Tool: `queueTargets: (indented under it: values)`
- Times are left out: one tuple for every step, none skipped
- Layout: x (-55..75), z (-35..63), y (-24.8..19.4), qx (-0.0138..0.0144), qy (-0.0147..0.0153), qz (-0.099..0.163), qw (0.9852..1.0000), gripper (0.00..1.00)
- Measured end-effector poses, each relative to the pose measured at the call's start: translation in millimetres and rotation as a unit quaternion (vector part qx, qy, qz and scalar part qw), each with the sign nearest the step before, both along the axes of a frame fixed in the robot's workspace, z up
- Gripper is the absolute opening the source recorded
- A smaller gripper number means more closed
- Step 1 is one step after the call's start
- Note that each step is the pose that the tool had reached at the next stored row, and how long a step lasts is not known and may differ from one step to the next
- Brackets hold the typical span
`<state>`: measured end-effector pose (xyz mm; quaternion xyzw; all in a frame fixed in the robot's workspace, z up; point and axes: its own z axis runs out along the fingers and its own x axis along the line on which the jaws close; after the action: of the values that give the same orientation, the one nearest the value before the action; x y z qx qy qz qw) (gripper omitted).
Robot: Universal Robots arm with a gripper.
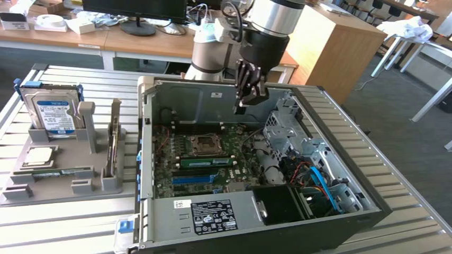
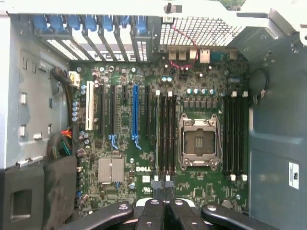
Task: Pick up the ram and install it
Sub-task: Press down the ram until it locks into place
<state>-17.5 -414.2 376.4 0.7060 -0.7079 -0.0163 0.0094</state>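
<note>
1. The gripper (image 1: 241,108) hangs over the open case (image 1: 190,98), pointing down, in the air above the board (image 1: 168,174).
2. Its jaws are pressed together, and nothing is seen between them.
3. The ram (image 1: 205,161) is in the case. It stands in a slot on the board, just in front of the socket (image 1: 209,142) and level along its length.
4. The gripper is well above the ram and does not touch it.
5. From the wrist, the gripper (image 2: 161,185) shows at the edge of the frame, over the dark slots beside the socket (image 2: 199,141) on the board (image 2: 211,187).
6. A blue slot (image 1: 201,179) runs alongside the ram, on the side away from the socket.
7. To the exterior view's left of the case, a grey holder (image 1: 71,185) sits on the slatted tabletop (image 1: 71,233).
8. In the holder, a drive (image 1: 51,114) stands upright at the back and a square chip (image 1: 39,156) lies flat in front of it.
9. A second green stick (image 1: 56,172) lies flat just in front of the chip.
10. The case rests on the same tabletop with its open side up.
</note>
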Motion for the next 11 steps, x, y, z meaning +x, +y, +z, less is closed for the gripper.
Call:
queueTargets:
  values:
    - [2.2,0.0,0.0,0.0001,0.0000,0.000,1.0000,0.10]
    - [4.3,0.0,0.0,0.0002,0.0000,0.000,1.0000,0.10]
    - [6.6,0.0,0.0,0.0003,0.0000,0.000,1.0000,0.10]
    - [8.9,-0.1,0.0,0.0005,0.0000,0.000,1.0000,0.10]
    - [11.2,-0.1,0.0,0.0006,0.0000,0.000,1.0000,0.10]
    - [13.5,-0.1,0.1,0.0008,0.0000,0.000,1.0000,0.10]
    - [15.7,-0.1,0.1,0.0009,0.0000,0.000,1.0000,0.10]
    - [17.7,-0.1,0.1,0.0010,0.0000,0.000,1.0000,0.10]
    - [19.3,0.0,0.1,0.0011,0.0000,0.000,1.0000,0.10]
    - [20.7,0.0,0.1,0.0013,0.0000,0.000,1.0000,0.10]
    - [21.6,-0.1,0.1,0.0014,0.0000,0.000,1.0000,0.10]
